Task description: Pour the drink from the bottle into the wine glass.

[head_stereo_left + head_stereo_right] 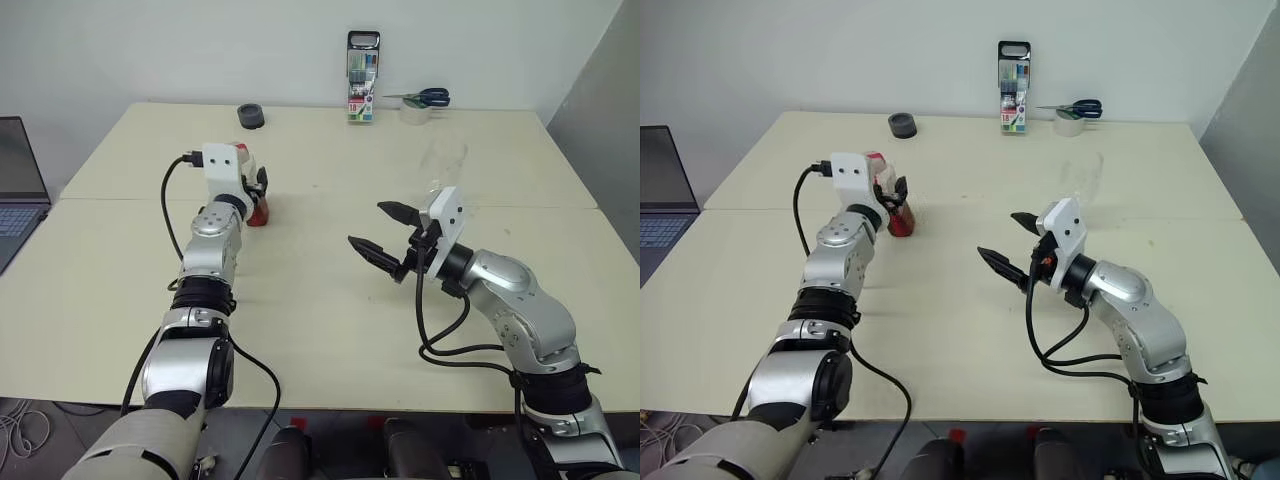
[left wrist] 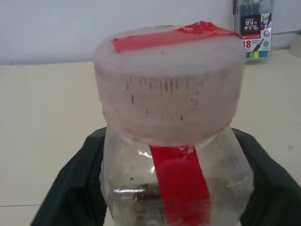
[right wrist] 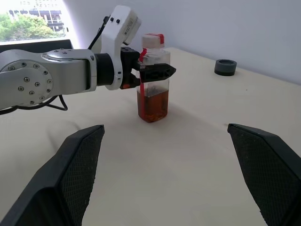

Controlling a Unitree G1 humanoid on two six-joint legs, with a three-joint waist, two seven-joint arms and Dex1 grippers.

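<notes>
Bottle (image 3: 153, 77) first: you'll find it standing upright on the cream table (image 1: 330, 300), on the robot's left side, with the reddish-brown drink (image 3: 152, 104) filling roughly its lower half. Its cap looks whitish with a red strip of tape running over the top and down the front. Your left gripper (image 3: 149, 72) reaches in level, and its black fingers (image 3: 160, 71) sit against both sides of the bottle's upper part, just under the cap; in the left wrist view the same fingers (image 2: 70, 188) flank the clear body closely. They look closed on the bottle, which still stands on the table.

Your right gripper (image 1: 385, 232) hangs above the table near the middle, well apart from the bottle, pointing toward the robot's left. Its two fingers are spread wide with nothing between them.

Look for the wine glass (image 1: 443, 165) farther back on the right half of the table, beyond the right gripper; it is faint against the surface, so you can make out little more than its clear bowl.

Along the far edge you can see an upright pack of coloured markers (image 1: 362, 78), blue-handled scissors (image 1: 425, 97) lying by a roll of tape (image 1: 414, 112), and a small dark round object (image 1: 251, 116). A laptop (image 1: 20, 190) sits off the table's left side
</notes>
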